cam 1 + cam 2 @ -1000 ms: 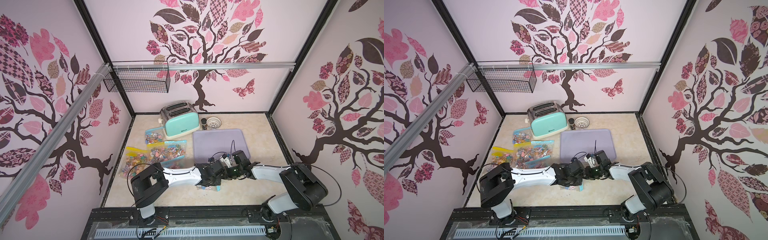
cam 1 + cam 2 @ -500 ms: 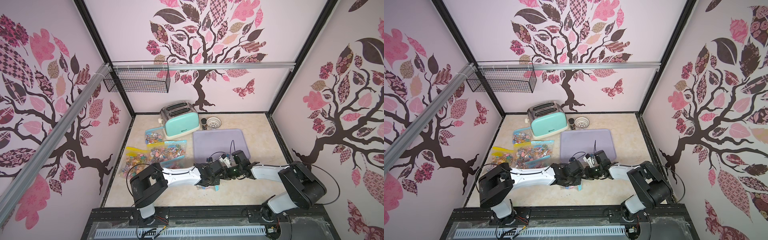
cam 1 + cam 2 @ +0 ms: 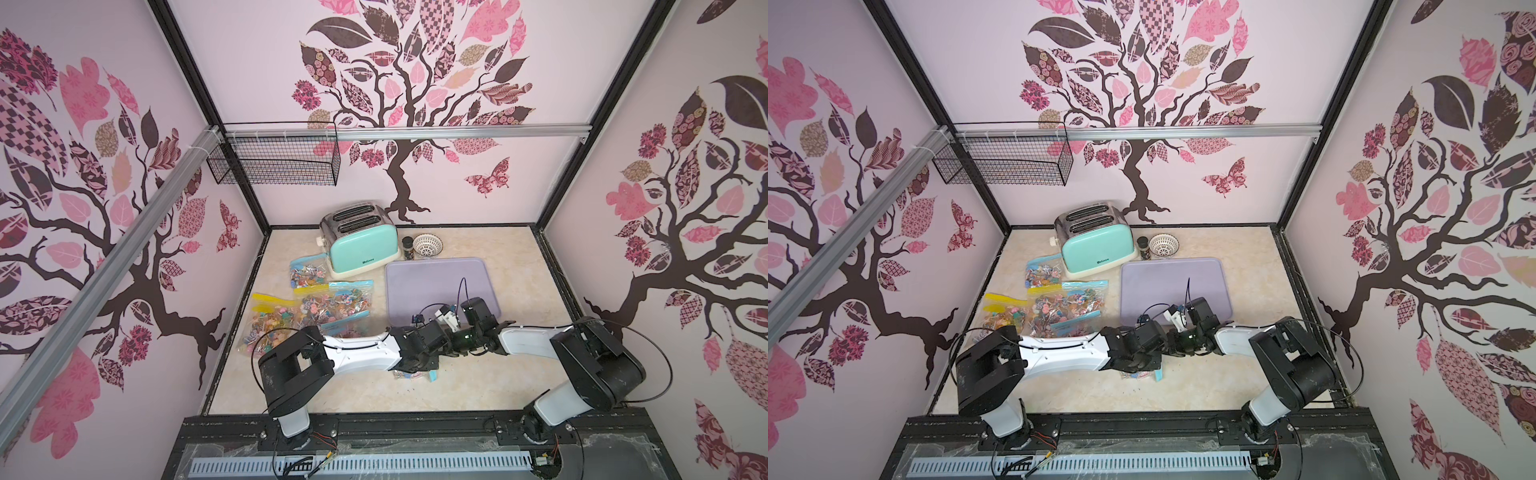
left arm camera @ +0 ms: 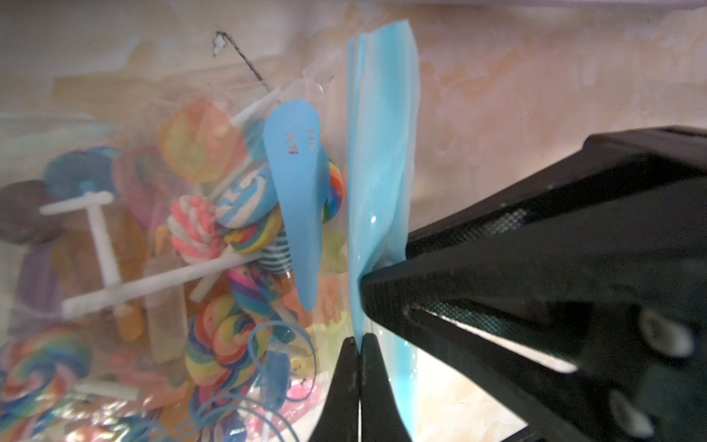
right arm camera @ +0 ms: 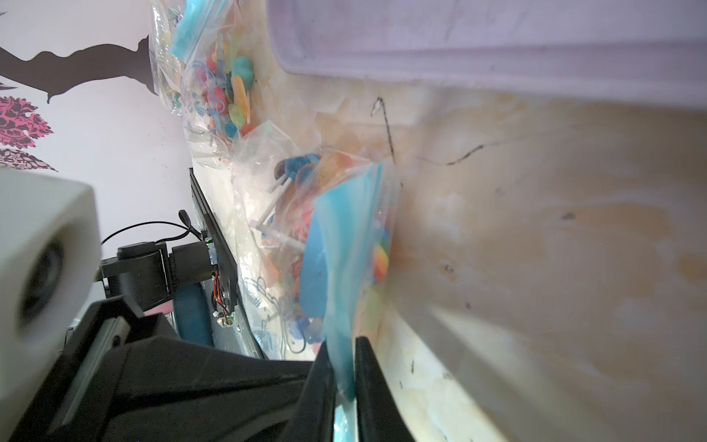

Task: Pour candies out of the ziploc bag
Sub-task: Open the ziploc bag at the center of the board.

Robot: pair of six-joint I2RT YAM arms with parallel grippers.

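The ziploc bag (image 4: 160, 291) is near the front of the table (image 3: 519, 374), about in the middle, close to the near corner of the purple tray (image 3: 440, 282). In both top views only a little bit of the bag peeks out from under the left arm. The candies (image 4: 199, 225) are inside the bag. They are swirly lollipops in many colours on thin white sticks. The bag has a blue zip strip (image 4: 382, 153) along one edge.

The left gripper (image 4: 359, 356) is squeezed tight on the blue zip strip, with its jaws pressed together on it. The right gripper (image 5: 343, 367) pinches the same strip just beside it, with only the thin blue plastic between its jaws. The two grippers are very close to each other. I cannot tell if the bag is open or zipped.

More bags of sweets (image 3: 328, 307) lie in a pile on the left side of the table, apart from the grippers. A mint green toaster (image 3: 361, 249) stands at the back. A small dark jar (image 3: 408, 248) and a little white bowl (image 3: 428, 244) stand beside it
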